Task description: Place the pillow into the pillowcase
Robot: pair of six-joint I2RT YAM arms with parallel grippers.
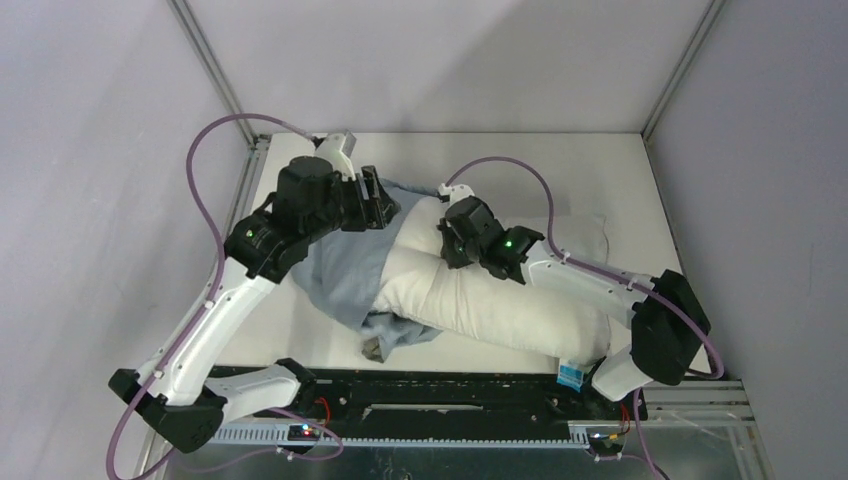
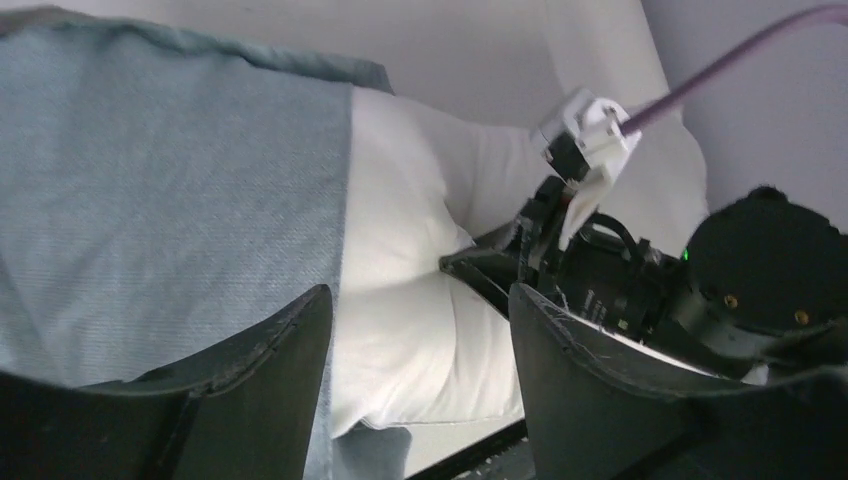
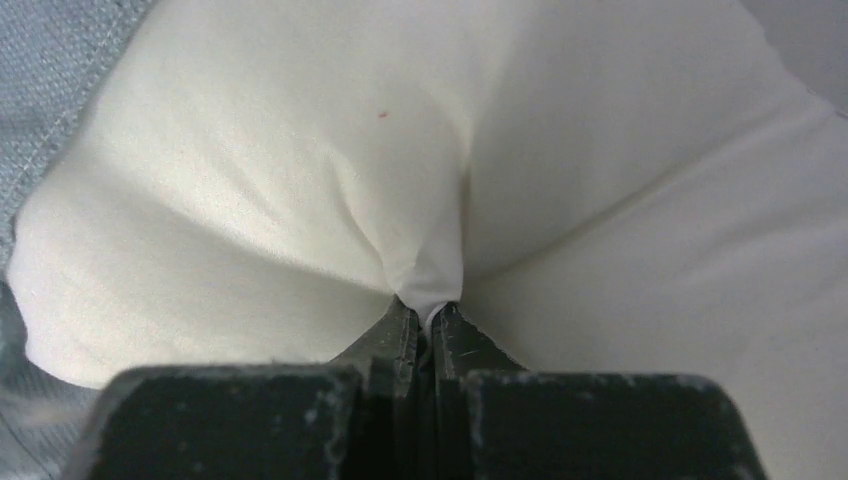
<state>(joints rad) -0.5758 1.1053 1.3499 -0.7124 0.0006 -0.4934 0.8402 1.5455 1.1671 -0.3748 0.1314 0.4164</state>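
No legible txt; tag (image 1: pixel 571 376) on pillow (image 1: pixel 480 300) unreadable.

Enclosure: white matte surface (image 1: pixel 620 170) boxed in by a back wall (image 1: pixel 450 60), left wall (image 1: pixel 80 200) and right wall (image 1: pixel 770 200), all plain pale grey, with aluminium frame posts (image 1: pixel 210 70) rising at the two far corners (both lean outward in the top view). Near edge carries a black rail (image 1: pixel 450 385) and, just in front of it, a slotted grey cable duct (image 1: pixel 430 432). Light even and diffuse; shadows on the surface are soft-edged.
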